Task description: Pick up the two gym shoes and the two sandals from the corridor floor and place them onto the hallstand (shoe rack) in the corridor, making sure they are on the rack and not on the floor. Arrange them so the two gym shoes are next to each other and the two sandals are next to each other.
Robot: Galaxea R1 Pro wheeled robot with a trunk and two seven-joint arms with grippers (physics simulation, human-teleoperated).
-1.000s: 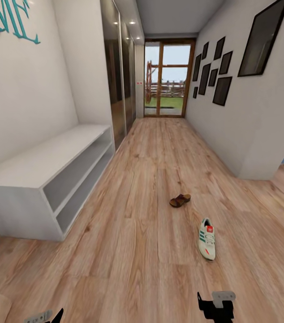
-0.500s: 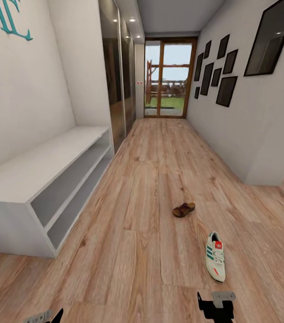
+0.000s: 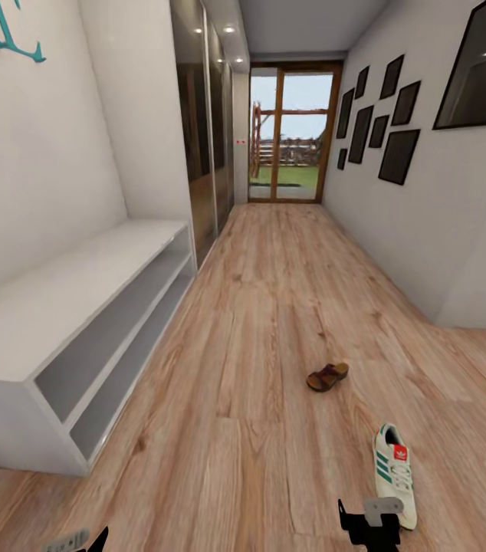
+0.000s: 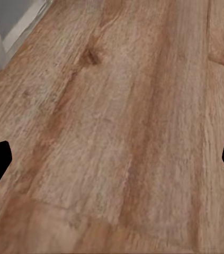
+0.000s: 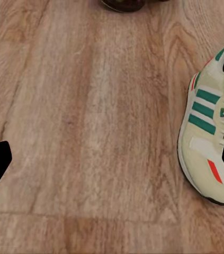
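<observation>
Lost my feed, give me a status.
Both hands open, empty. One sneaker and one sandal on the floor, near right hand. Rack on the left, nothing in the way.

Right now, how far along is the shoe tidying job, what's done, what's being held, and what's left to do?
Nothing looks done: the shoe rack shows bare shelves. Nothing is in hand; the right end effector hangs open over the floor, beside a gym shoe, and the left end effector is open too. Left: this gym shoe and a brown sandal lie on the floor. The other two shoes must still be found.
</observation>
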